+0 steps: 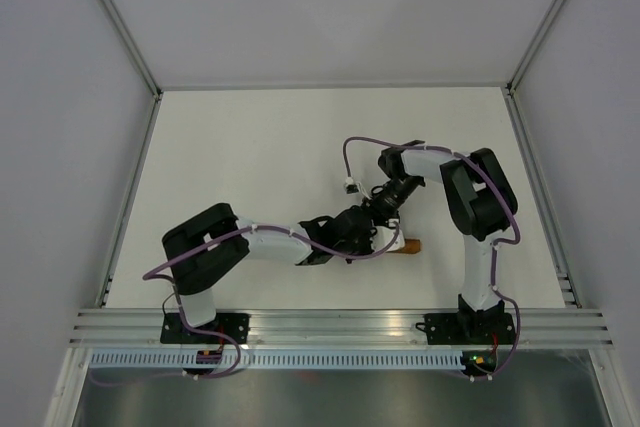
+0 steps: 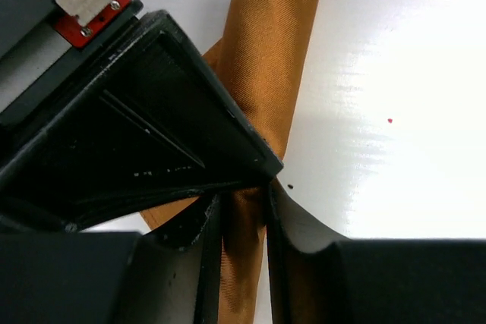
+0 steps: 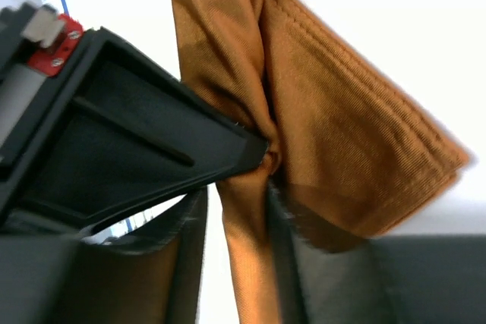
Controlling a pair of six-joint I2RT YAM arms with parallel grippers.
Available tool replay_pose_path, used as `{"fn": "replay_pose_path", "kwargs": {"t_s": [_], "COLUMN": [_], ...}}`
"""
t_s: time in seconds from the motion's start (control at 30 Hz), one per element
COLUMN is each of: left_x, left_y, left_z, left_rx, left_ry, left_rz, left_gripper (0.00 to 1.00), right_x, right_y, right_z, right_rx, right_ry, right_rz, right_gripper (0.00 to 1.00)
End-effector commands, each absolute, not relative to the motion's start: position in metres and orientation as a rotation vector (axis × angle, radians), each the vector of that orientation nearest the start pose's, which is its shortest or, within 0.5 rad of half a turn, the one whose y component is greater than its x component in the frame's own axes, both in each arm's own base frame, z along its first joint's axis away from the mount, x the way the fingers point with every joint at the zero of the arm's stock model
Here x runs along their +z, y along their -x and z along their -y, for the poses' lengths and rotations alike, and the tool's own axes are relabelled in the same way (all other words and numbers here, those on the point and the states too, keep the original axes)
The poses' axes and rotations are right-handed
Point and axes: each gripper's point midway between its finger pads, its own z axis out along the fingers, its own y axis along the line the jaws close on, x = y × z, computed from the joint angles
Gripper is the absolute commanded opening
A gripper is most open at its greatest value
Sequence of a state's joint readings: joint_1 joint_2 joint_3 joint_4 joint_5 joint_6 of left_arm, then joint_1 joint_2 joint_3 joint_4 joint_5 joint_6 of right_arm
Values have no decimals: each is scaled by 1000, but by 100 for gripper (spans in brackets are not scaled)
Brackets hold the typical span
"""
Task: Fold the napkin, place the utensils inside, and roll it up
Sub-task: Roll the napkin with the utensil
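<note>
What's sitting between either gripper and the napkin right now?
Nothing visible. The napkin, rolled narrow, runs straight between the fingers of the left gripper, which look closed on it. It also passes between the fingers of the right gripper, with a sliver of gap on one side. Each wrist view shows the other gripper right alongside.

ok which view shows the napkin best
Right wrist: the napkin takes up part of the frame, with its stitched hem, a folded corner and the twisted middle all clear. Left wrist shows just a narrow rolled strip of it. Top external shows only a tiny orange end; the rest is hidden.
</note>
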State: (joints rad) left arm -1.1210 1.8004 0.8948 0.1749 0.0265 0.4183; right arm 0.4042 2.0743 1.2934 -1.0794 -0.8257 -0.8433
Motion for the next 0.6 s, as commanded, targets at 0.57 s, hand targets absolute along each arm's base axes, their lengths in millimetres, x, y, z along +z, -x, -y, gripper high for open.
{"fn": "replay_pose_path", "kwargs": {"t_s": [0.57], "left_x": [-34], "left_y": [-138], "left_z": [369], "left_rx": [-1217], "left_ry": [-1606], "left_rz": [-2258], "left_gripper": [2], "right_x": [123], "right_y": [-348], "right_z": [-106], "right_rx": [932], "right_ry": [1068], "right_rz": [-2160], "right_gripper": [57]}}
